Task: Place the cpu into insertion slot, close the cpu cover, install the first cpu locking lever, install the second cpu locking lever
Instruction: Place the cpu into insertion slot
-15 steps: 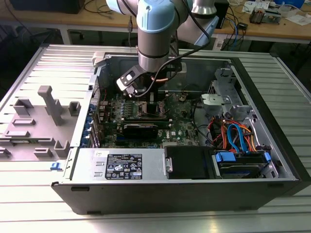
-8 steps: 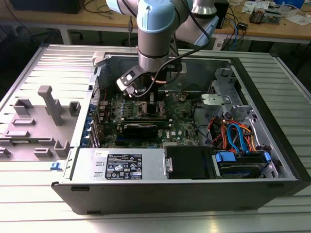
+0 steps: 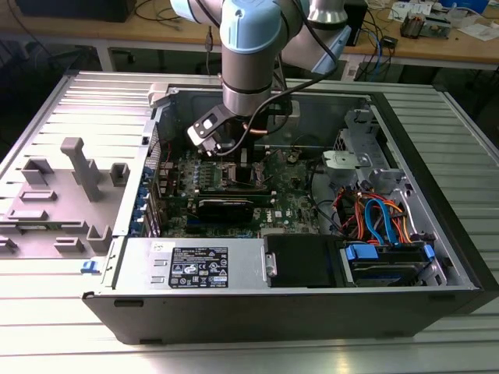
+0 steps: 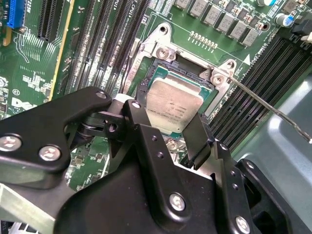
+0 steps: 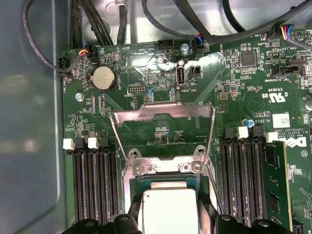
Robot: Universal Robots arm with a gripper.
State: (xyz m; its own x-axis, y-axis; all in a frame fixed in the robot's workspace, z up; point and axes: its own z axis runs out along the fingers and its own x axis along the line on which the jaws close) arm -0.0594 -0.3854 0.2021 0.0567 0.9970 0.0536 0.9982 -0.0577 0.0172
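Note:
My gripper (image 4: pixel 168 124) reaches down into the open computer case (image 3: pixel 437 257), over the green motherboard (image 3: pixel 292 195). It is shut on the cpu (image 4: pixel 173 100), a flat silvery square held by two opposite sides. The cpu sits level in or just over the insertion slot (image 4: pixel 157 73), whose metal rim shows around it. In the first wrist view the cpu (image 5: pixel 168 207) lies between the black fingers (image 5: pixel 134 212), with the cpu cover (image 5: pixel 161 111) standing raised behind the slot. One thin locking lever (image 4: pixel 265 105) sticks out unlatched beside the socket.
Long black memory slots (image 5: pixel 95 185) flank the socket on both sides. A coin battery (image 5: pixel 103 78) and cables lie beyond the cover. The case also holds a black drive box (image 3: pixel 300 261), orange and blue cables (image 3: pixel 382 218) and a drive cage. A grey fixture tray (image 3: pixel 54 202) lies outside.

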